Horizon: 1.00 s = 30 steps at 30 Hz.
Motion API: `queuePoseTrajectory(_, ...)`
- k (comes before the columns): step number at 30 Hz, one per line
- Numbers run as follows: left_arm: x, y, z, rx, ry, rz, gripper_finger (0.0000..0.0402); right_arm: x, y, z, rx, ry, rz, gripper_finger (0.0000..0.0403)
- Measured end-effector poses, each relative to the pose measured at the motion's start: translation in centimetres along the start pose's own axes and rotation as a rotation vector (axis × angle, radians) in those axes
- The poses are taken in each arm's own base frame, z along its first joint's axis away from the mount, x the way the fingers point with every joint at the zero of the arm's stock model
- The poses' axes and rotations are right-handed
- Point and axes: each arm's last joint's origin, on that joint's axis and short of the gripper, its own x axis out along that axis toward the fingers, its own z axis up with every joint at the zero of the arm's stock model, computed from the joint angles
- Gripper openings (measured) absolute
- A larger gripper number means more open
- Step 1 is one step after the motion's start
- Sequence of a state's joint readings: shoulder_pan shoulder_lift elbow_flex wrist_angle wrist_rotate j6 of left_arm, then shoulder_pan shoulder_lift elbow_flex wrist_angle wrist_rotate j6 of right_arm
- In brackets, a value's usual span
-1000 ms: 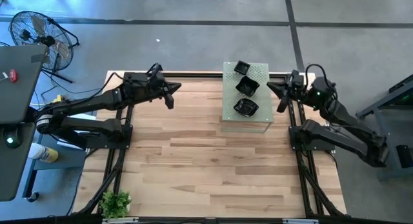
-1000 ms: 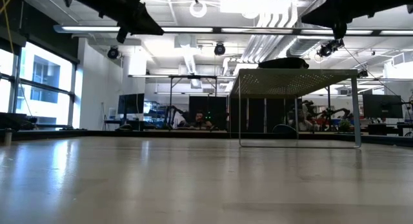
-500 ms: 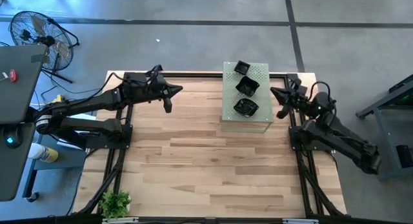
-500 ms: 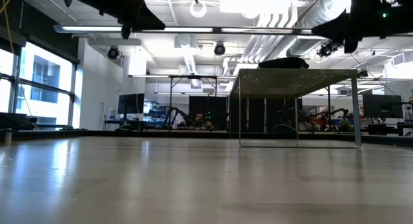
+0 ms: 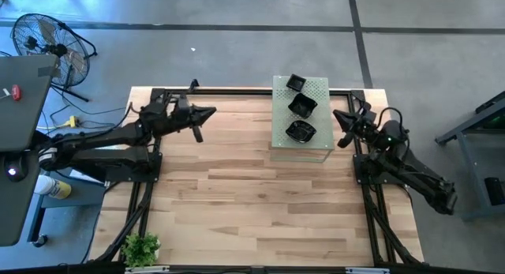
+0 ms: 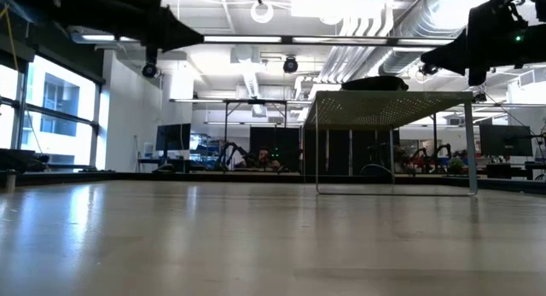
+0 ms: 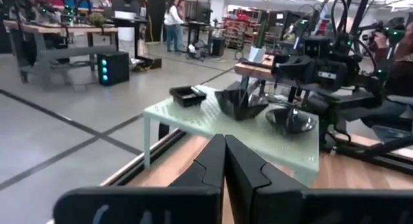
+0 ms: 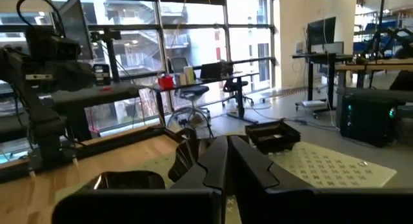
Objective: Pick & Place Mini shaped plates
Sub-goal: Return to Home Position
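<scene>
From above, three plates (image 5: 301,106) stand on the shelf (image 5: 319,88) at the table's (image 5: 237,187) far edge. Their row runs along the shelf's long side, crosswise to the line between the arms. The left hand (image 5: 208,112) hovers well apart from the shelf and the right hand (image 5: 339,118) just beside it, both pointing toward it.

In the low view the plates (image 6: 375,81) are a flat dark shape on the shelf top.

In the left wrist view the fingers (image 7: 210,162) are pressed together and empty.

In the right wrist view the fingers (image 8: 213,166) are also pressed together and empty.
</scene>
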<state>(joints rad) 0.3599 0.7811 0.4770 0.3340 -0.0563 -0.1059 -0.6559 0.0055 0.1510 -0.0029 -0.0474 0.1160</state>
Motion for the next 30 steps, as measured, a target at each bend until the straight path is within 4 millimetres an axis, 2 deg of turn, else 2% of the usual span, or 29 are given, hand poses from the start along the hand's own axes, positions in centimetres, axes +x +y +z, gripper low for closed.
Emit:
queuePoseTrajectory(9, -4.2, 0.7, -3.6, -0.003, 0.019, 0.013, 0.0001, -0.1, -0.1, -0.6, -0.001, 0.061, -0.03, 0.0012)
queuePoseTrajectory(16, -6.6, 1.0, -6.3, -0.007, 0.025, 0.001, 0.0001, -0.1, -0.1, -0.6, 0.001, 0.058, -0.037, 0.0012)
queuePoseTrajectory(24, -8.0, 1.3, -10.3, -0.049, 0.064, -0.069, 0.0001, -0.1, -0.2, -0.6, -0.01, 0.057, -0.046, 0.0012)
queuePoseTrajectory(30, -8.3, 1.5, -10.8, -0.011, 0.067, -0.021, 0.0001, -0.1, -0.2, -0.6, -0.015, 0.057, -0.055, 0.0012)
